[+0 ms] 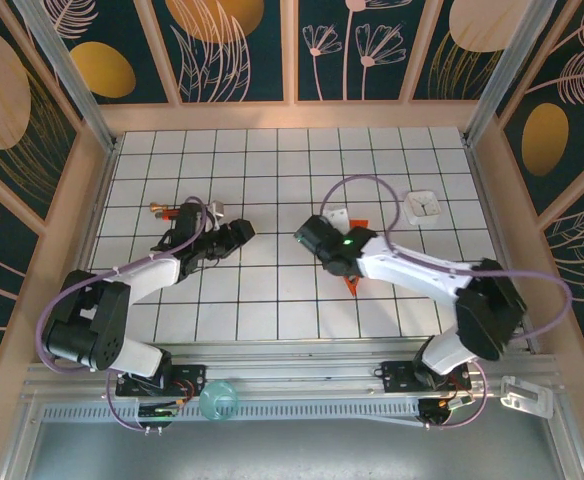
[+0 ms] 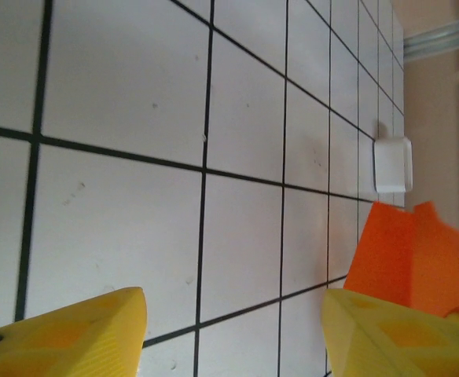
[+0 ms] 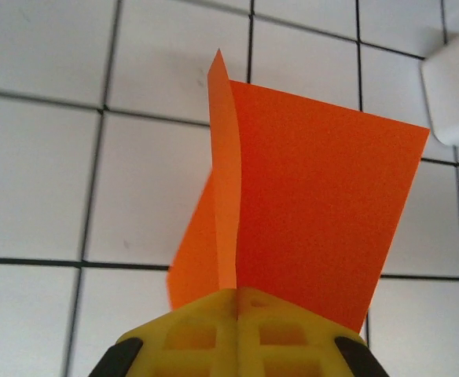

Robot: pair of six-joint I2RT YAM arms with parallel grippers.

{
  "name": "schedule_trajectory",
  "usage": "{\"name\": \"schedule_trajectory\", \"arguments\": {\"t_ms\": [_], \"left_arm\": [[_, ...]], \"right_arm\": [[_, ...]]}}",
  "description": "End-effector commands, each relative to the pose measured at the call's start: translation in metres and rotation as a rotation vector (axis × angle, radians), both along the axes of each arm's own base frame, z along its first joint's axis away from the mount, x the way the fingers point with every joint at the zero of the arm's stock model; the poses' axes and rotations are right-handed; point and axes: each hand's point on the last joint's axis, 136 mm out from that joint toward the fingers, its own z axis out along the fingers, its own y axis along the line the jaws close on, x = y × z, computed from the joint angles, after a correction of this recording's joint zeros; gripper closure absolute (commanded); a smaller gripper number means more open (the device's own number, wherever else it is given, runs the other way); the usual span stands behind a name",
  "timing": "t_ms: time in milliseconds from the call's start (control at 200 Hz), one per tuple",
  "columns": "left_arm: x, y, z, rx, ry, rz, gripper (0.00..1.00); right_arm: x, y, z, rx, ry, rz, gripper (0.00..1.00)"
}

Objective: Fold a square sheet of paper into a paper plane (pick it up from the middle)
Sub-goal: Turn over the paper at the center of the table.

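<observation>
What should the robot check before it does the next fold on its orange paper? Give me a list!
1. Right pincer shut on the paper: ok.
2. Paper has a fold, with one flap standing up: ok.
3. Left pincer open and holding nothing: ok.
4. Paper in sight of the left pincer, off to its side: ok.
5. White square lying apart from the paper: ok.
6. Paper's lower edge resting on the table: cannot tell.
</observation>
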Motion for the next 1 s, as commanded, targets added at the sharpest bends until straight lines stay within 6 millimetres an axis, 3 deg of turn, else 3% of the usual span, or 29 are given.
{"name": "schedule_trajectory", "arguments": {"t_ms": [0, 160, 300, 410, 545, 635, 746, 881, 996], "left_arm": [[0.008, 0.010, 0.012, 0.031, -0.042, 0.019, 0.39], [0.011, 0.016, 0.006, 0.078, -0.041, 0.017, 0.38], [0.014, 0.025, 0.003, 0.136, -0.038, 0.025, 0.38], [0.016, 0.034, 0.003, 0.178, -0.036, 0.052, 0.37], [0.012, 0.032, 0.007, 0.140, 0.002, 0.065, 0.41], [-0.007, 0.014, 0.009, 0.027, 0.033, 0.045, 0.45], [-0.041, -0.024, 0.007, -0.005, 0.050, -0.014, 0.47], [-0.072, -0.076, 0.006, -0.116, 0.092, -0.107, 0.57], [-0.085, -0.117, -0.005, -0.127, 0.139, -0.214, 0.64]], "right_arm": [[-0.006, -0.011, -0.004, -0.178, -0.063, -0.084, 1.00], [-0.017, 0.042, -0.042, -0.217, -0.037, -0.034, 1.00], [-0.023, 0.103, -0.064, -0.128, -0.006, 0.034, 0.89], [-0.030, 0.142, -0.064, 0.013, 0.020, 0.098, 0.81], [-0.045, 0.176, -0.039, 0.285, 0.058, 0.208, 0.73], [-0.057, 0.173, -0.015, 0.446, 0.073, 0.262, 0.72], [-0.057, 0.134, -0.001, 0.603, 0.117, 0.267, 0.70], [-0.041, 0.068, -0.022, 0.748, 0.183, 0.181, 0.70], [-0.038, 0.044, -0.041, 0.789, 0.208, 0.132, 0.76]]}}
